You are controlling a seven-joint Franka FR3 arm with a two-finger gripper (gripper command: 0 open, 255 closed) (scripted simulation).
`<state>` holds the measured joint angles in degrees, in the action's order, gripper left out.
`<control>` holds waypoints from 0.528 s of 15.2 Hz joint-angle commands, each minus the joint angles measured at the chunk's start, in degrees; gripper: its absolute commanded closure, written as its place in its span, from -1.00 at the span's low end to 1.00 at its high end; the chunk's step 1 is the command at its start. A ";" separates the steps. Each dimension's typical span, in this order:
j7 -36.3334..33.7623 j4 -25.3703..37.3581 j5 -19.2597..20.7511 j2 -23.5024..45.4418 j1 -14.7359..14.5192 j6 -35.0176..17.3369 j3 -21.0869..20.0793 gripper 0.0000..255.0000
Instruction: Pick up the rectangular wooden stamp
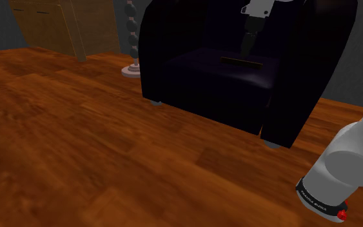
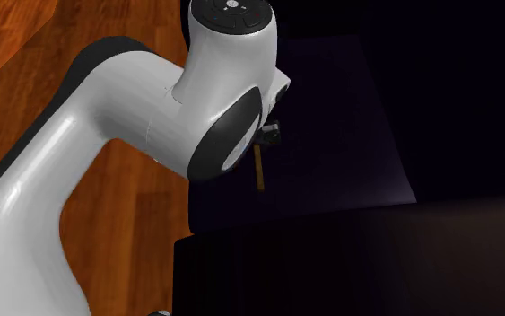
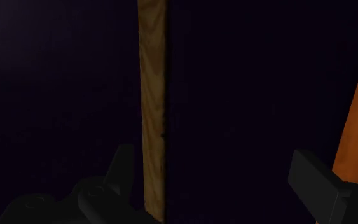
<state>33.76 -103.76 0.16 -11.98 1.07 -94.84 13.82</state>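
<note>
You have the gripper hanging over the seat of a dark armchair, fingers pointing down and just above the rectangular wooden stamp. The stamp lies flat on the seat cushion, a thin pale-brown bar well inside the chair's arms.

In the wrist view your gripper is released: the two black fingers stand wide apart with nothing clasped. The stamp runs as a long wooden strip away from the hand and passes between the fingers, but not centred. It sits right against one finger and well apart from the other. You cannot tell whether that near finger touches it.

From the second exterior view, the white arm covers most of the hand, and the stamp shows as a short brown sliver on the dark seat just past the arm's elbow.

The armchair stands on a wooden floor, with a wooden cabinet behind it.
</note>
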 commanded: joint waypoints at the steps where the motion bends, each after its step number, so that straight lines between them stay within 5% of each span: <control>1: 3.19 5.27 -0.64 5.47 0.41 0.86 1.50 -1.00; 8: 3.97 1.12 -0.65 6.06 0.66 -3.62 1.72 -1.00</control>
<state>37.74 -101.52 -0.55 -5.70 1.73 -97.53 15.55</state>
